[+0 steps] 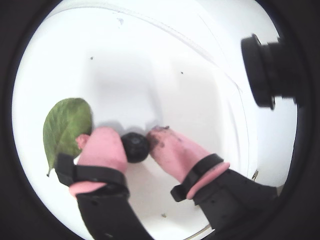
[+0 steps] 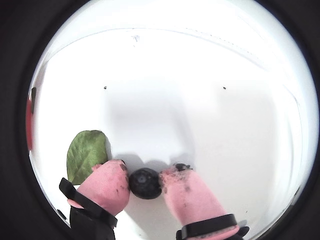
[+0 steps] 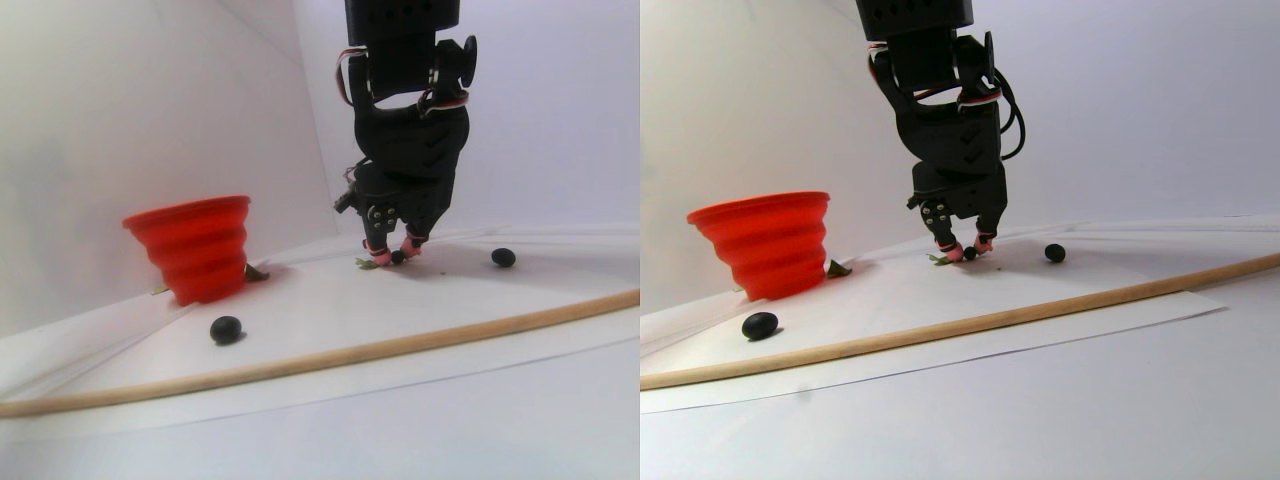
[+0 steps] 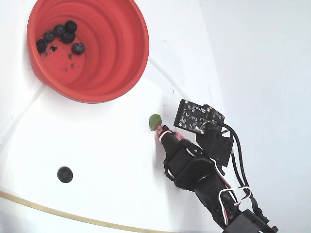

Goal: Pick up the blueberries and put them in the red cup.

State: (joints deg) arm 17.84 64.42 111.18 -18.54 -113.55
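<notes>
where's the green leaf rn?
On the white sheet, the green leaf sits just left of the left pink finger in both wrist views, beside the blueberry between the fingers. In the fixed view it lies below-right of the red cup.

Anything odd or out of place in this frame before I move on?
One stray item: a small green leaf lies on the white sheet against a pink fingertip while the gripper closes around a blueberry. Dark smears stain the pink pads. The red cup stands upright.
</notes>
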